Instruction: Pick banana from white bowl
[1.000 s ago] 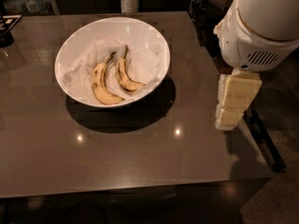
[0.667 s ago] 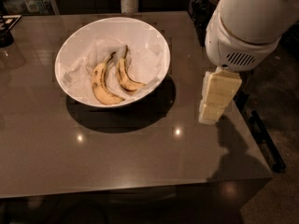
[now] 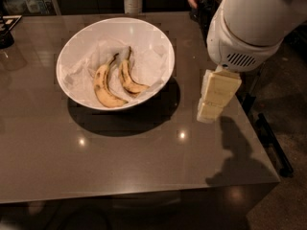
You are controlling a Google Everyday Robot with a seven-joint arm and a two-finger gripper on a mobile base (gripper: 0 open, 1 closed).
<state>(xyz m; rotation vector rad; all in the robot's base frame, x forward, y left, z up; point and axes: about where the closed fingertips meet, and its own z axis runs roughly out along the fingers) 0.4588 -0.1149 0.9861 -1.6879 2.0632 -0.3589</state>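
Camera view: banana (image 3: 128, 78) lies in white bowl (image 3: 163, 46), apart from claw (image 3: 209, 113); spread or pressed, cannot tell.

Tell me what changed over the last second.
The arm swung left, carrying the gripper above the table toward the white bowl. Nothing was picked up. The streaked banana, the paler banana and the bowl stayed put.

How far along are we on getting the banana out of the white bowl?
Done: nothing yet. The banana lies in the white bowl, beside a broader banana. In hand: the gripper hangs right of the bowl, over the table, well apart from the fruit. Left: reach in, grasp the slimmer one, lift it out.
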